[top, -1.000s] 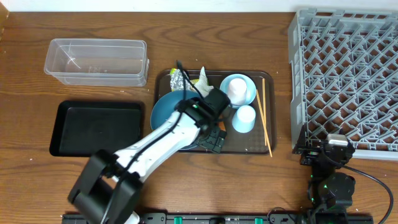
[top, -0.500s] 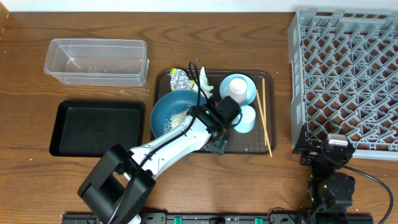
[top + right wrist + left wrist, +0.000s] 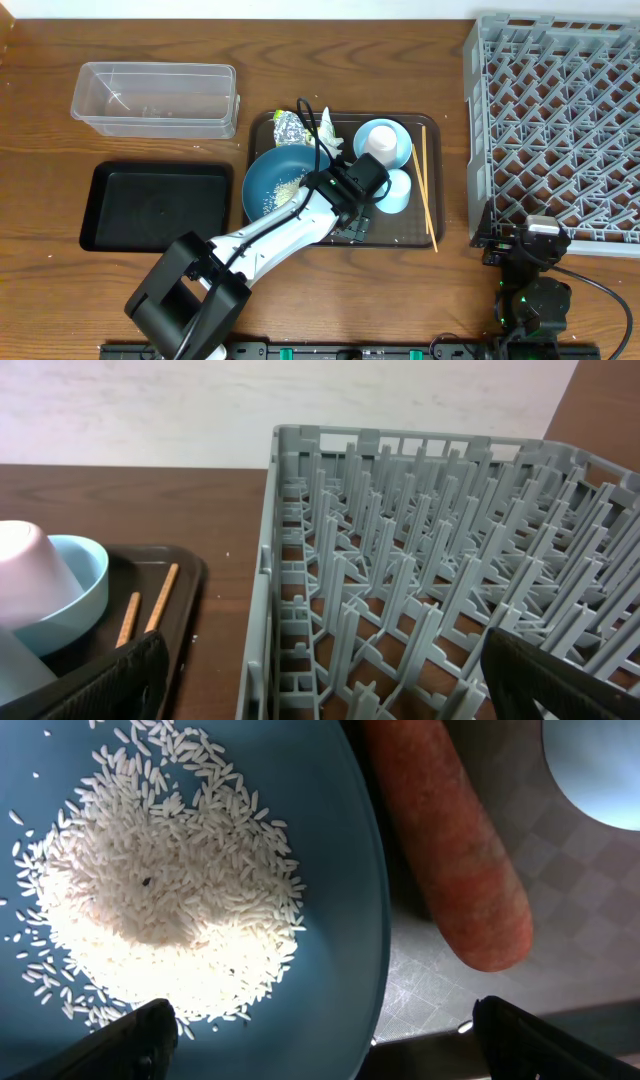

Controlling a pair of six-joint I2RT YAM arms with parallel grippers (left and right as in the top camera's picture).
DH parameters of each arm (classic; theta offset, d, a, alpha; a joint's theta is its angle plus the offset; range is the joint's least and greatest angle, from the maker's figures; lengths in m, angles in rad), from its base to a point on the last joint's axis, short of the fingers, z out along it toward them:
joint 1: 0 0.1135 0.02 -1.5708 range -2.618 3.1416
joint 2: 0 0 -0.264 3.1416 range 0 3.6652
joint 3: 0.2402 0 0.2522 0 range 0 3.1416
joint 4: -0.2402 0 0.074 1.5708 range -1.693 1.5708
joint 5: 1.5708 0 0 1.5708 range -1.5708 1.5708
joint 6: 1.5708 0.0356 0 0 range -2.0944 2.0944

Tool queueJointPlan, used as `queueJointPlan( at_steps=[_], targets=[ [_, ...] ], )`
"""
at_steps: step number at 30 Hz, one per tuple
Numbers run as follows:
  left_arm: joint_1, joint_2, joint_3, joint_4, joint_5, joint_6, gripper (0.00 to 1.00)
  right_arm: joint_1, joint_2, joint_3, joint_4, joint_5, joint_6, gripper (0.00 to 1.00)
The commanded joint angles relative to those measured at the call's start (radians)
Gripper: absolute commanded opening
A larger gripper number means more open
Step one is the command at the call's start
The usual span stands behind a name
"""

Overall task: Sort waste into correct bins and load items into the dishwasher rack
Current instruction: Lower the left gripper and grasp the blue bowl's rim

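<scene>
Table [image 3: 400,290] was brown wood with visible grain. Tub [image 3: 155,100] was clear glossy plastic; rack [image 3: 560,120] was grey matt plastic. Plate [image 3: 340,870] looked smooth with a slight sheen, rice [image 3: 160,910] matt white. Carrot [image 3: 450,850] had rough, dull skin. Foil ball [image 3: 288,127] was crinkled shiny metal. Chopsticks [image 3: 428,190] were bare wood. Brown tray [image 3: 560,890] had a fine checkered texture.

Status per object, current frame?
plate, on brown tray, unloaded
rice, piled on plate
carrot, lying on brown tray beside plate
chopsticks, lying on brown tray
foil ball, on brown tray
clear tub, looks empty
black tray, looks empty
dishwasher rack, nothing loaded
left end effector, open, over plate edge
right end effector, open, facing dishwasher rack
</scene>
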Motion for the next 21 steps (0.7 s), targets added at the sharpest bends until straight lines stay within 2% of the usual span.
queueJointPlan(
  at_steps=[1, 8, 15, 18, 21],
  targets=[
    [0.003, 0.014, -0.015, 0.006, -0.031, -0.003, 0.97, -0.008, -0.001, 0.002, -0.008, 0.01, -0.011, 0.99],
    [0.003, 0.053, -0.015, 0.029, -0.031, 0.013, 0.97, -0.008, -0.001, 0.002, -0.008, 0.01, -0.011, 0.99],
    [0.003, 0.06, -0.015, 0.043, -0.031, 0.079, 0.95, -0.008, -0.001, 0.002, -0.008, 0.01, -0.011, 0.99],
    [0.003, 0.06, -0.015, 0.043, -0.031, 0.079, 0.87, -0.008, -0.001, 0.002, -0.008, 0.01, -0.012, 0.99],
    [0.003, 0.06, -0.015, 0.043, -0.034, 0.079, 0.86, -0.008, -0.001, 0.002, -0.008, 0.01, -0.011, 0.99]
  ],
)
